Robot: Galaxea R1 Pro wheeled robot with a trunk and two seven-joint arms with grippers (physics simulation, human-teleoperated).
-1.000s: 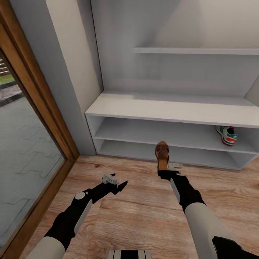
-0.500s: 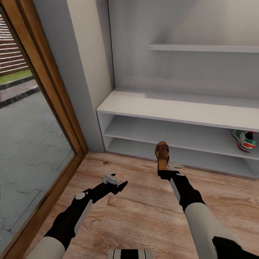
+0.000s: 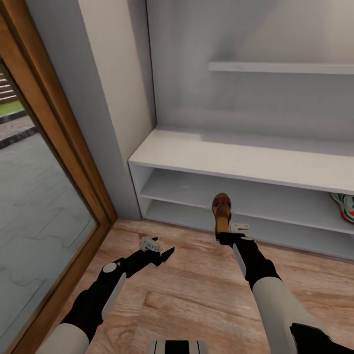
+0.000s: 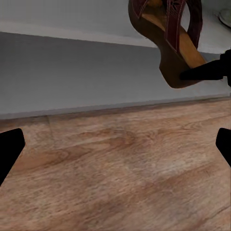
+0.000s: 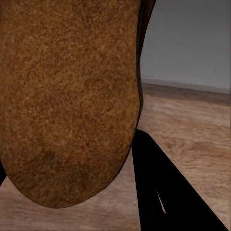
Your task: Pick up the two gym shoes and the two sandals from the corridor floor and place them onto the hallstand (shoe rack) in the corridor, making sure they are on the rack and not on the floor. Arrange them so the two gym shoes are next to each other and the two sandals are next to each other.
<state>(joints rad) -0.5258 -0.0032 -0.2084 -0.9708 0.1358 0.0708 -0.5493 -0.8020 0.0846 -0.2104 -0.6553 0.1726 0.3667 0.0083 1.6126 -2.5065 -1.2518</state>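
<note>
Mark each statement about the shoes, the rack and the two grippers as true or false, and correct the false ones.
1. The right gripper holds a brown sandal. True.
2. The left gripper holds a sneaker. False: it is open and empty above the floor.
3. A sneaker lies on the rack's middle shelf at the right edge of the head view. True.
4. The sandal lies flat on the rack's top board. False: it is held in front of the lower shelves.
</note>
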